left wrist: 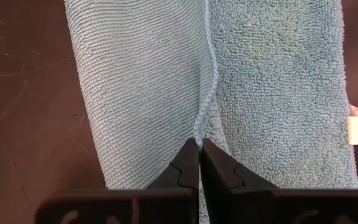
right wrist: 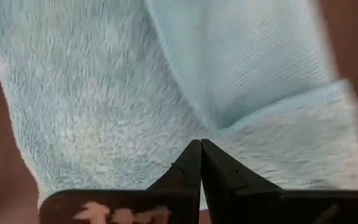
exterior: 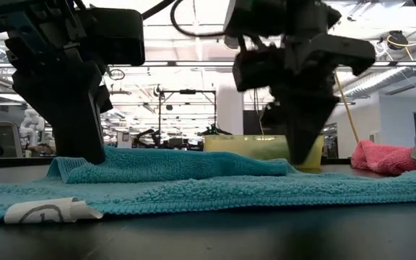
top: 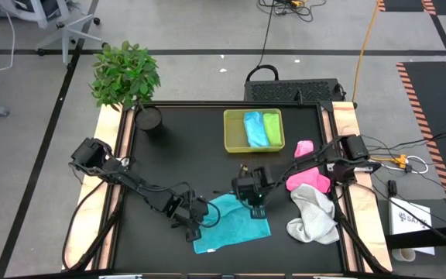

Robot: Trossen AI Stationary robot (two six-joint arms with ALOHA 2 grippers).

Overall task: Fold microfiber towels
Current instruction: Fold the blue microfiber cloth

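Observation:
The teal towel (top: pixel 235 221) lies on the black table near its front edge, one part folded over onto the rest; the upper layer (exterior: pixel 172 162) rests on the lower one. My left gripper (top: pixel 195 222) stands shut at the fold's left end. My right gripper (top: pixel 255 206) stands shut at its right end. Light blue (top: pixel 254 128) and lime green (top: pixel 271 129) towels lie folded in the yellow-green tray (top: pixel 234 132). The pink towel (top: pixel 310 180) and the white towel (top: pixel 313 217) lie crumpled at the right. My left gripper has its shut fingertips on the stitched edge (left wrist: pixel 200 132) of the teal towel's folded-over layer, coming slanting down from above. Whether one layer or both sit between them does not show. The towel lies slack on the table. My right gripper has its shut fingertips where the folded-over layer's corner (right wrist: pixel 211 127) meets the fluffy lower layer, pointing steeply down. The fingers hide the pinch itself. The cloth there rests on the lower layer, slightly raised (exterior: pixel 284 167).
A potted plant (top: pixel 125 74) stands at the far left corner. Part of the pink towel (top: pixel 304 147) lies beside the tray. The teal towel's white label (exterior: pixel 49 211) sticks out at its near left edge. Bare table lies left of the towel.

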